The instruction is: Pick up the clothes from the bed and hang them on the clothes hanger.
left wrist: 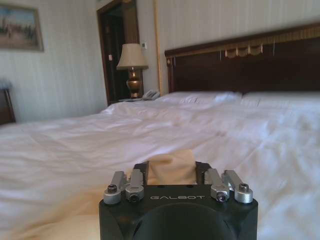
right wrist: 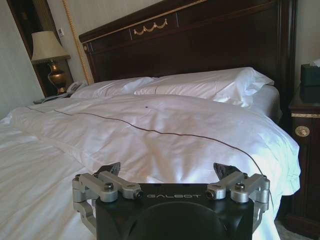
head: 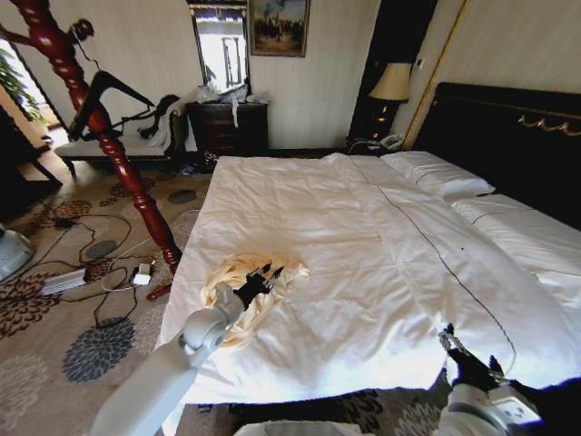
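Note:
The clothes (head: 221, 280), a wrinkled cream-yellow bundle, lie near the foot corner of the bed (head: 363, 236) on its white sheets. My left gripper (head: 270, 272) reaches onto the bundle. In the left wrist view a fold of the clothes (left wrist: 172, 169) fills the gap between the left gripper's (left wrist: 172, 165) narrowed fingers, but it is not shut on the fabric. Low at the bed's foot edge, my right gripper (head: 467, 359) is open, and the right wrist view shows the right gripper (right wrist: 169, 170) with nothing between its fingers. The black clothes hanger (head: 107, 91) hangs on a red wooden stand, left of the bed.
The red turned-wood stand (head: 136, 182) leans beside the bed's left side. Cables and a power strip (head: 64, 282) lie on the patterned carpet. A dark dresser (head: 227, 127) and a lamp (head: 392, 84) stand by the far wall, and a nightstand (right wrist: 305, 150) by the headboard.

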`<state>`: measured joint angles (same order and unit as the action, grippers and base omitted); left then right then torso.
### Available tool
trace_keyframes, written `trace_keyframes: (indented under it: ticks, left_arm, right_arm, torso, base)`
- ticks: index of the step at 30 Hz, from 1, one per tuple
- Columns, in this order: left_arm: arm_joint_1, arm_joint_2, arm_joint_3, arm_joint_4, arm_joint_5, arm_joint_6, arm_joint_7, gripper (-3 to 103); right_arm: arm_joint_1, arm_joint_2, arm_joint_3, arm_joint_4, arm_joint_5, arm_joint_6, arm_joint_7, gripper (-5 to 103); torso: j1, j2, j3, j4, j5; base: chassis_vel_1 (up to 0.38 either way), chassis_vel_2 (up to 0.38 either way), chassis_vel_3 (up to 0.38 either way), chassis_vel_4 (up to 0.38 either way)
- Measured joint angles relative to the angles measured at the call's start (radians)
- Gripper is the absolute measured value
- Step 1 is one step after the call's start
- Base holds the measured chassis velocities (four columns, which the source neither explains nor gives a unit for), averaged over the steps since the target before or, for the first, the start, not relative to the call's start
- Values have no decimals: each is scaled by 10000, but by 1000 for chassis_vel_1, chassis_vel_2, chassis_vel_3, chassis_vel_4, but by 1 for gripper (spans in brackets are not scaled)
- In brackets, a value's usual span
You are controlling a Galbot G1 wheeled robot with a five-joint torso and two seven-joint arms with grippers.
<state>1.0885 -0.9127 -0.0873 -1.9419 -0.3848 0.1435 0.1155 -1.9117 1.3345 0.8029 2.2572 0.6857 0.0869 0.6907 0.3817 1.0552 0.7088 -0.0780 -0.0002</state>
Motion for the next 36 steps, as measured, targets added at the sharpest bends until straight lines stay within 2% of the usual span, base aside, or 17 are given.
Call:
trace_keyframes:
  ticks: [1,4,5,6,7,11,13,16,20,21,24,26,29,30,31,33,36]
  left_arm:
    - [0,0,0,0,0,0,0,57]
    - [289,302,-543,370,2469,-606,21,68]
    - [289,302,-543,370,2469,-606,21,68]
    - [382,296,-840,582,3498,-992,-11,74]
    - [384,240,-1028,780,3922,-1180,-90,80]
    - [-86,-124,-1165,1764,3811,-1069,-490,90]
    - [-729,-484,-1175,2670,3390,-976,-720,98]
    - [-1773,-933,-1226,3711,2822,-943,-999,100]
    - [-3676,-1535,-1276,5172,1001,-956,-1327,100]
    - [-3676,-1535,-1276,5172,1001,-956,-1327,100]
    - [-4535,-1814,-1286,5674,-740,-971,-1439,100]
    - [-4616,-1828,-1288,5635,-1418,-819,-1440,100]
    - [-4558,-1725,-1223,4881,-5291,1114,-2111,100]
    - [-4558,-1725,-1223,4881,-5291,1114,-2111,100]
    - [-4553,-1751,-1259,4781,-6436,1681,-2489,100]
    - [-4641,-1857,-1484,4738,-7586,2256,-2890,100]
    - [-4795,-1903,-1741,4730,-8033,2461,-2984,100]
  right_arm:
    - [0,0,0,0,0,0,0,100]
    - [-6,3,1,2,-3,23,0,100]
    - [-6,3,1,2,-3,23,0,100]
    - [-7,8,15,1,-3,35,0,100]
    - [-7,17,20,-4,-4,42,0,100]
    - [8,80,-31,-31,-51,52,1,100]
    - [11,132,-108,-33,-118,53,2,100]
    - [-1,184,-189,-33,-208,54,1,100]
    - [-32,229,-212,-62,-299,70,1,100]
    - [-32,229,-212,-62,-299,70,1,100]
    - [-79,258,-204,-57,-324,103,1,100]
    - [-97,264,-199,-56,-336,117,1,100]
    - [-161,266,-180,-53,-371,179,1,100]
    - [-161,266,-180,-53,-371,179,1,100]
    - [-179,268,-181,-55,-396,192,1,100]
    - [-206,292,-204,-55,-447,205,1,100]
    - [-249,310,-243,-55,-499,215,1,100]
  torso:
    - [0,0,0,0,0]
    - [1,0,0,2,0]
    - [1,0,0,2,0]
    - [0,0,0,2,-1]
    - [0,0,0,3,2]
    - [0,0,0,1,0]
    - [1,0,1,2,-1]
    - [1,0,1,0,-1]
    - [3,0,1,-4,4]
    - [3,0,1,-4,4]
    - [3,0,1,-2,3]
    - [3,0,1,-1,4]
    - [2,0,1,2,4]
    - [2,0,1,2,4]
    - [1,0,1,4,2]
    - [2,0,2,2,-1]
    - [2,0,1,0,3]
  base:
    - [0,0,0,0]
    - [0,0,0,0]
    - [0,0,0,0]
    - [0,0,0,0]
    - [0,0,0,0]
    - [0,0,0,0]
    - [0,0,0,0]
    - [0,0,0,0]
    - [0,0,0,0]
    - [0,0,0,0]
    - [0,0,0,0]
    - [0,0,0,0]
    - [0,0,0,0]
    - [0,0,0,0]
    - [0,0,0,0]
    - [0,0,0,0]
    - [0,0,0,0]
